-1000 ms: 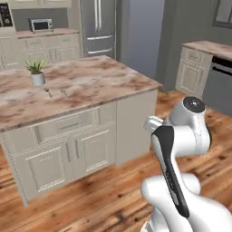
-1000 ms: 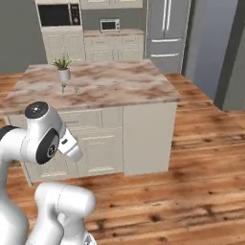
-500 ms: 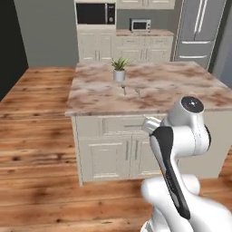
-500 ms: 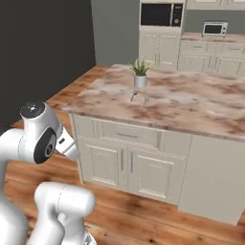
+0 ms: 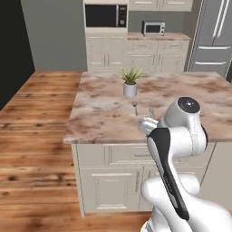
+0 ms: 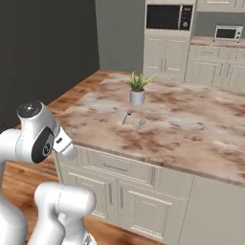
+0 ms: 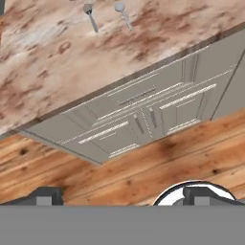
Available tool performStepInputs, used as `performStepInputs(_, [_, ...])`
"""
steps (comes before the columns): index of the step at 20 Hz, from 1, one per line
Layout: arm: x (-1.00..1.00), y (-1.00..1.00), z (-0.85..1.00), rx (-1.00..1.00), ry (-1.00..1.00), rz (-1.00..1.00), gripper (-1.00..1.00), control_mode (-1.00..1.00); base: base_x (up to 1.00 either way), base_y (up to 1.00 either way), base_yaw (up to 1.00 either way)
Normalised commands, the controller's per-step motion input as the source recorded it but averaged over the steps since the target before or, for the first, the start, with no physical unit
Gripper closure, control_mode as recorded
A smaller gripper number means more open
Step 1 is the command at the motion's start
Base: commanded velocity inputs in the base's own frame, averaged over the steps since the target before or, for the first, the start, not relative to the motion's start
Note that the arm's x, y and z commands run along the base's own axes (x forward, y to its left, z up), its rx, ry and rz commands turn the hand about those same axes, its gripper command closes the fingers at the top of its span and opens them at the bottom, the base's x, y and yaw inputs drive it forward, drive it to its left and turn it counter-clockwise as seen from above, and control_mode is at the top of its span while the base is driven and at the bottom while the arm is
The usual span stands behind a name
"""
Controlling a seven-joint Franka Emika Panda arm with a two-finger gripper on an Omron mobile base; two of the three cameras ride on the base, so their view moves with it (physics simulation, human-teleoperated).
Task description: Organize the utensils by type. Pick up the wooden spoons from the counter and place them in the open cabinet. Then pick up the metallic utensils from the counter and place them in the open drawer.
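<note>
Left base view: the reddish-brown and cream marbled stone island counter [image 5: 104, 115] carries two small grey metal spoon-like utensils [image 5: 135, 107] at its centre, a potted green plant [image 5: 130, 82] just beyond at 12 o'clock.

Right base view: the utensils lie side by side, apart, at 6 o'clock of the plant.

Hand view: the gripper [image 7: 122, 195] hangs empty, fingers spread wide, over wooden floor [image 7: 143, 167] before cream panelled cabinets [image 7: 139, 119]; utensils at 11 o'clock.
</note>
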Motion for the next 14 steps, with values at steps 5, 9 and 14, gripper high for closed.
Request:
performStepInputs(5, [0.00, 0.00, 0.00, 0.00, 0.00, 0.00, -1.00, 1.00, 0.86, -0.30, 0.00])
performStepInputs(9, [0.00, 0.00, 0.00, 0.00, 0.00, 0.00, -1.00, 1.00, 0.81, -0.11, -0.06])
performStepInputs(14, [0.00, 0.00, 0.00, 0.00, 0.00, 0.00, -1.00, 1.00, 0.57, 0.00, -0.12])
